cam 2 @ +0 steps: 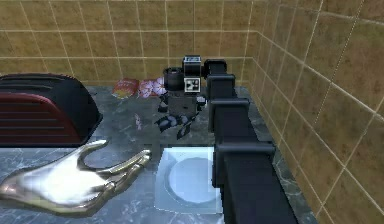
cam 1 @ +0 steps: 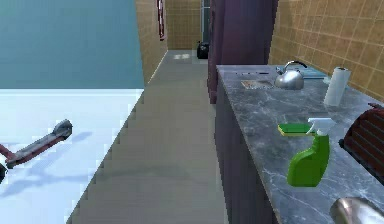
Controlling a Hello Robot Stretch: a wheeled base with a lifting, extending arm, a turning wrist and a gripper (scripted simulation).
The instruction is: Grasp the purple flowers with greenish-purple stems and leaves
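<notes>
Lying near pincer point(cam 2: 172, 124): purple flowers point(cam 2: 143, 88)

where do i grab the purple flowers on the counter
Probably the cluster's middle: the purple flowers lie low on the counter near the wall, stems too small to tell. Come from above or the arm side view's right, where the gripper is; the toaster crowds the left.

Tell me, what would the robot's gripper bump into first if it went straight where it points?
Probably the dark red box. The gripper seems to point toward the arm side view's left. The purple flowers lie just off that line, though depth is unclear.
</notes>
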